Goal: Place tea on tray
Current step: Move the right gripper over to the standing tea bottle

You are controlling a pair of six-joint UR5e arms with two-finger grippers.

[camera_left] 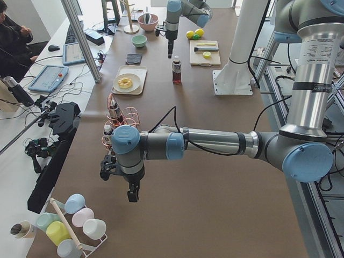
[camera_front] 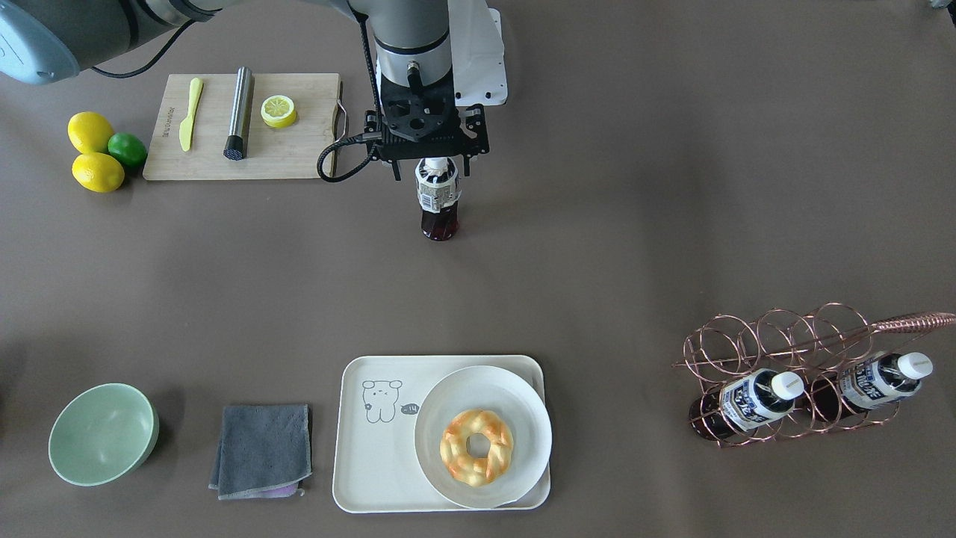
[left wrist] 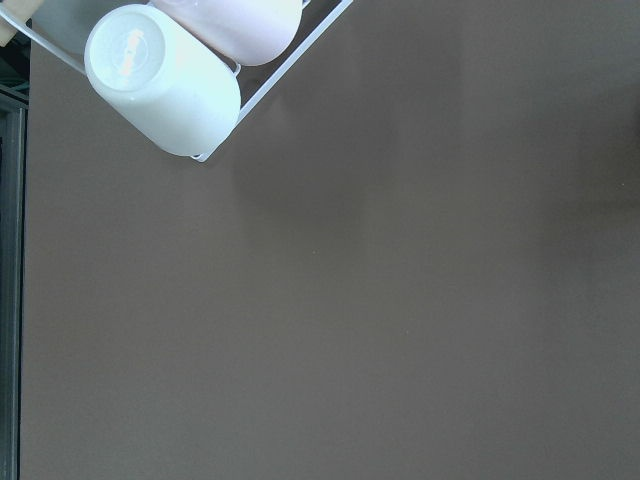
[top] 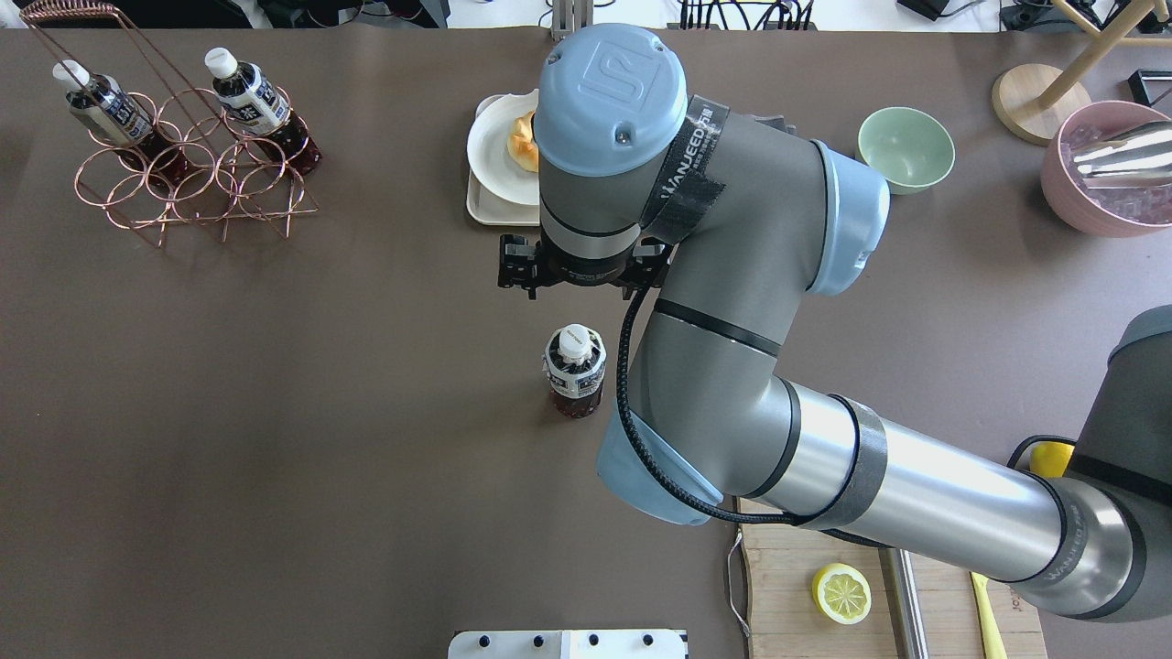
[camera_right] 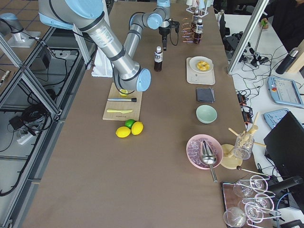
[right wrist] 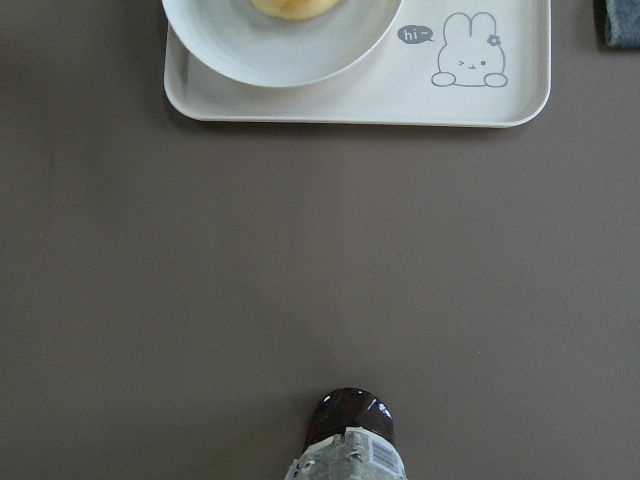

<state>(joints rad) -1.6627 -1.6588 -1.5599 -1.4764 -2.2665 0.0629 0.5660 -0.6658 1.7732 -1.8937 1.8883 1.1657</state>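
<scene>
Overhead exterior: brown table (top: 275, 412), 2 arms over it. Right arm (top: 732, 275) reaches from the robot's edge to mid-table. The right gripper (camera_front: 431, 175) points down, and in the front-facing view its jaws stand wide with nothing held.

Left arm (camera_left: 215, 141) stretches out low toward the table's left end. The left gripper (camera_left: 133, 194) hangs near a cup rack (camera_left: 75, 226) at the left corner on the operators' side. Cannot tell whether it is spread or closed.

Cutting board (camera_front: 299, 149) lies at the robot's edge, toward the right end. Tray (camera_front: 373, 463) lies at the operators' edge, about mid-length. A round plate (camera_front: 523, 418) covers the half of it nearer the table's left end, and 1 doughnut (camera_front: 476, 447) sits on the plate.

Wire rack (camera_front: 911, 323) stands near the operators' edge toward the left end, with 2 bottles (camera_front: 754, 400) lying in it. Green bowl (camera_front: 101, 433) sits near the right corner of the operators' edge, with a grey cloth (camera_front: 263, 448) between bowl and tray.

Tea (camera_front: 438, 202) stands upright on bare table at mid-table, well apart from the tray. The right gripper is higher and slightly to the operators' side of the bottle, not touching it
</scene>
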